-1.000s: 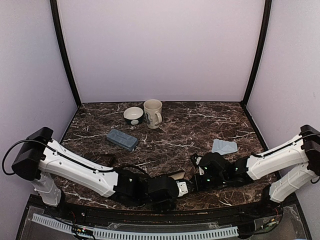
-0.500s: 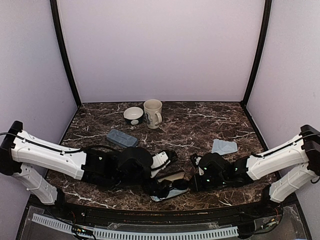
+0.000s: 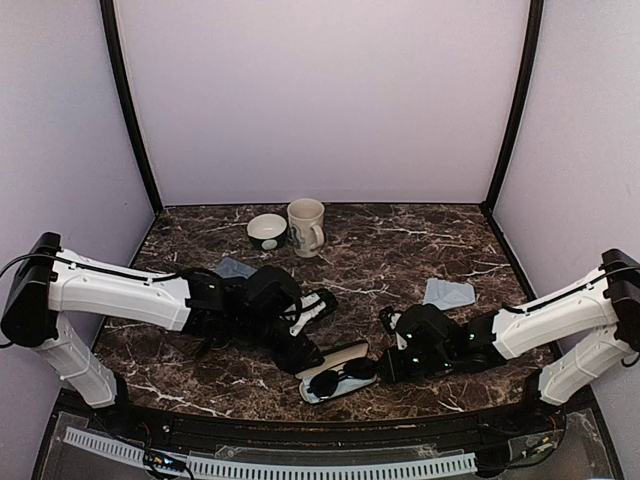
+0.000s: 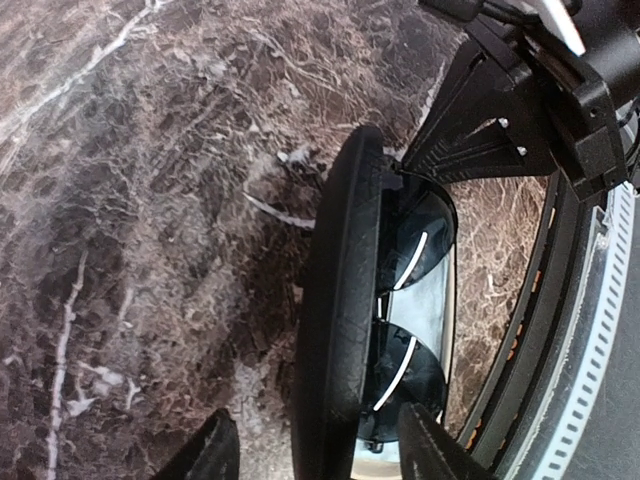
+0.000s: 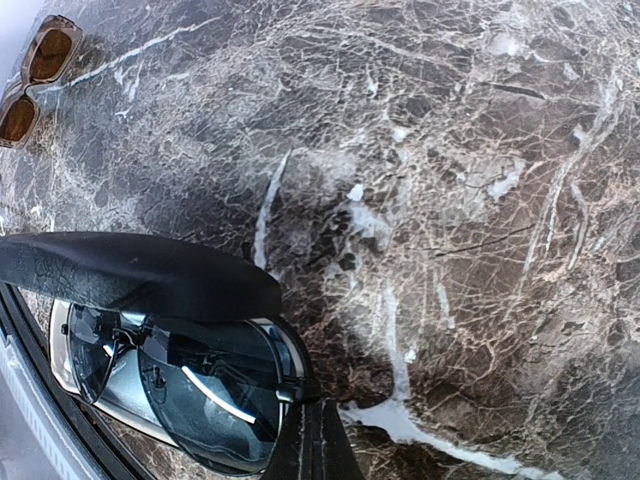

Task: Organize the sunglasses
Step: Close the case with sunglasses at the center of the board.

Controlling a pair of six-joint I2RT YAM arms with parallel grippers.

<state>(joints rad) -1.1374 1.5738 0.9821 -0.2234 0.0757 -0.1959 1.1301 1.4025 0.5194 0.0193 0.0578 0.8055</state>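
Table (image 3: 420, 235): dark brown marble veined in white, across the lower half of the overhead frame.
Mug (image 3: 306, 227): cream, upright, upper centre, handle to the right.
Bowl (image 3: 267, 231): white with a dark band, just left of the mug.
Cloth (image 3: 448, 293): pale blue, centre right.
Black case (image 3: 340, 353): open, lower centre.
Grey-blue case (image 3: 234, 267): left of centre, one corner showing.

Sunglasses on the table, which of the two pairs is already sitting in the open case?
The black dark-lensed pair, lying in the open black case at the near edge. The brown pair lies bare on the marble.
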